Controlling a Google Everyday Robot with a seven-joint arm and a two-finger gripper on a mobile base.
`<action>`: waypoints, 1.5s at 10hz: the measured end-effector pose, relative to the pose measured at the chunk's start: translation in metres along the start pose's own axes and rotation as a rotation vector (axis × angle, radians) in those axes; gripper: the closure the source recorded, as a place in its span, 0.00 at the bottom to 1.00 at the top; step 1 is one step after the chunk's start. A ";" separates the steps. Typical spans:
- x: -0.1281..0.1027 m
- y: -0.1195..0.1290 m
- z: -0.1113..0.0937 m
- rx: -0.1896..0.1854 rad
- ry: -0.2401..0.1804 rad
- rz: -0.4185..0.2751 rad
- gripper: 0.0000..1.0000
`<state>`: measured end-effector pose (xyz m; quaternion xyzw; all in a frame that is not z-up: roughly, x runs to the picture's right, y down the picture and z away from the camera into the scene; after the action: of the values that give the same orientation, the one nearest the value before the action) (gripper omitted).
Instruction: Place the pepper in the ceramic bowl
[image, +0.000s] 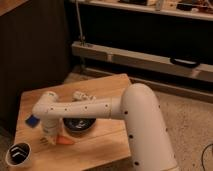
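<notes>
White rounded arm (90, 108) with dark dots, pale jaws at its tip.
</notes>
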<state>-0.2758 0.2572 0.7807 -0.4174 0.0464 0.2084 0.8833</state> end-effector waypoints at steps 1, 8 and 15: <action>-0.001 -0.001 -0.002 0.001 -0.005 0.003 0.83; -0.016 -0.067 -0.093 0.003 -0.137 0.126 1.00; 0.022 -0.146 -0.126 0.019 -0.172 0.257 0.95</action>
<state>-0.1848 0.0863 0.7985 -0.3802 0.0255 0.3545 0.8539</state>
